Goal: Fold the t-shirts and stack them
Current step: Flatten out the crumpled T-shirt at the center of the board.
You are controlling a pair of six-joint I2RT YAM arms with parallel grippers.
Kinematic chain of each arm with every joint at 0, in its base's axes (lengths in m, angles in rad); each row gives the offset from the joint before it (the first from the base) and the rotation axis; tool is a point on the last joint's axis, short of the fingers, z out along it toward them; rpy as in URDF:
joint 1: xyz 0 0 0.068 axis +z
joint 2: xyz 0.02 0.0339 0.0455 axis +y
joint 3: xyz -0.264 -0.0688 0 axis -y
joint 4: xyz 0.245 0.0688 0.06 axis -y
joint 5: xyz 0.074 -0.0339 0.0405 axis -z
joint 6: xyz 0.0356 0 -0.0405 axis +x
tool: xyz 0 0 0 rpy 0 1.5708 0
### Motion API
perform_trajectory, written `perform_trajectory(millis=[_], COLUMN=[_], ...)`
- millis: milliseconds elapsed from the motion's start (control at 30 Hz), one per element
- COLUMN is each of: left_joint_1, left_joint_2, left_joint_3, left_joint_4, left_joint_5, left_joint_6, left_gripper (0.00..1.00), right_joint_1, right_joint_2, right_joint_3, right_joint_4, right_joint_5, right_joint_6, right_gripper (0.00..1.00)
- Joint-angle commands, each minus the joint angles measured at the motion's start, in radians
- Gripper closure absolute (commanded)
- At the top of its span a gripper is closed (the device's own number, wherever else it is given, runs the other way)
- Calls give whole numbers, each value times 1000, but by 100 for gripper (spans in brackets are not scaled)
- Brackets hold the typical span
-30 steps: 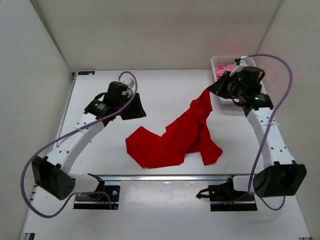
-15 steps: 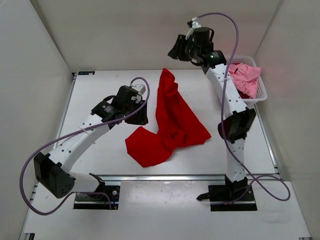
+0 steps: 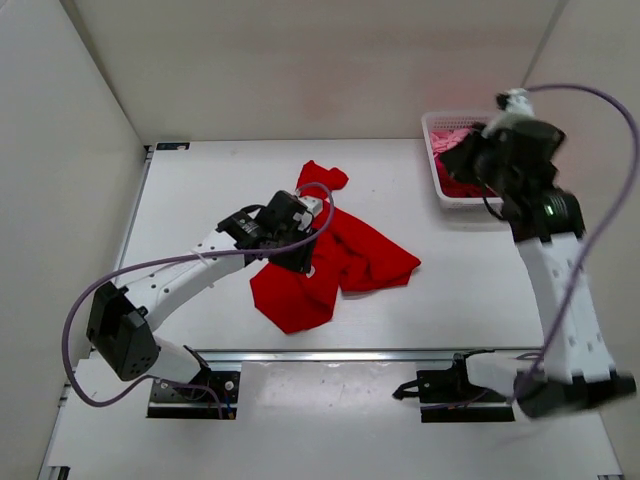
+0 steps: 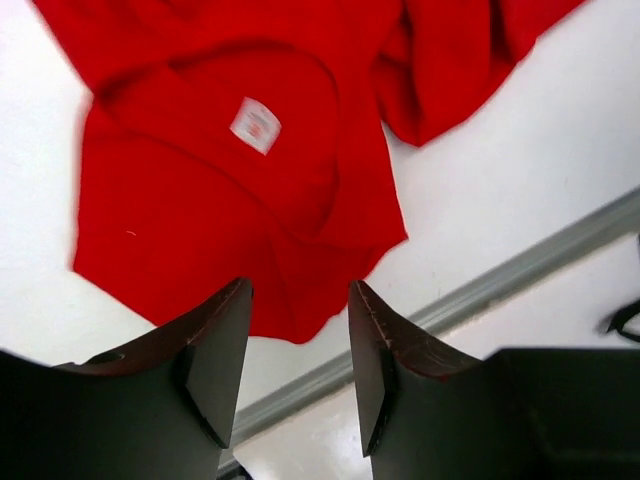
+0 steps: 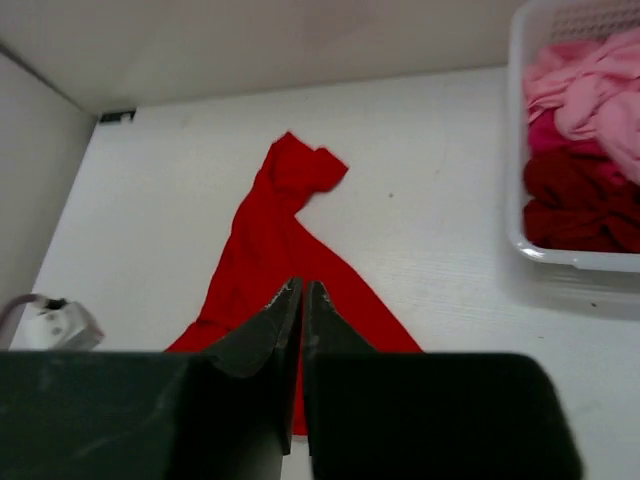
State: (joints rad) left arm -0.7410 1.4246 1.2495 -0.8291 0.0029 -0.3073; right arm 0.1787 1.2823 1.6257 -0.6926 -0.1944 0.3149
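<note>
Top external: left tool (image 3: 298, 252) over bright red t-shirt (image 3: 372, 262)

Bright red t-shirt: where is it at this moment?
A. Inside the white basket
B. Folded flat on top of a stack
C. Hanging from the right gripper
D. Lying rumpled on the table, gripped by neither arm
D: the bright red t-shirt lies rumpled on the table. The left gripper hangs open above it, and the right gripper is shut on nothing, up by the basket.
</note>
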Motion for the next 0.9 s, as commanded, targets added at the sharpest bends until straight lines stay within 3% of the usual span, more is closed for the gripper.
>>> perform_trajectory(millis=[0,67,133,233,333,600,867], left_joint_1=[5,43,84,97,71,71,46], left_joint_2=[20,-4,-29,-20,-10,13,72], left_joint_3=[-76,-126,-163,-228,-277,-341,-346], left_joint_4=[10,41,50,117,232,358,452], left_joint_5=[86,118,118,202,262,284,302], left_joint_6=[-19,-56,-84,-131,-209,-276,-328], left_gripper=[46,41,37,30,27,26,32], right_joint_1=[19,88,172,197,140,-67,-18], right_joint_2=[-190,-227,-285,-345,-356,-330,-258], right_joint_3=[-203,-338,-529,-721,-861,-1085,-1119], right_joint_4=[42,4,43,151,238,399,534], right_joint_5=[21,38,113,99,60,-46,-83], right_joint_6=[-11,7,33,73,96,124,191], right_gripper=[100,100,93,67,57,53,48])
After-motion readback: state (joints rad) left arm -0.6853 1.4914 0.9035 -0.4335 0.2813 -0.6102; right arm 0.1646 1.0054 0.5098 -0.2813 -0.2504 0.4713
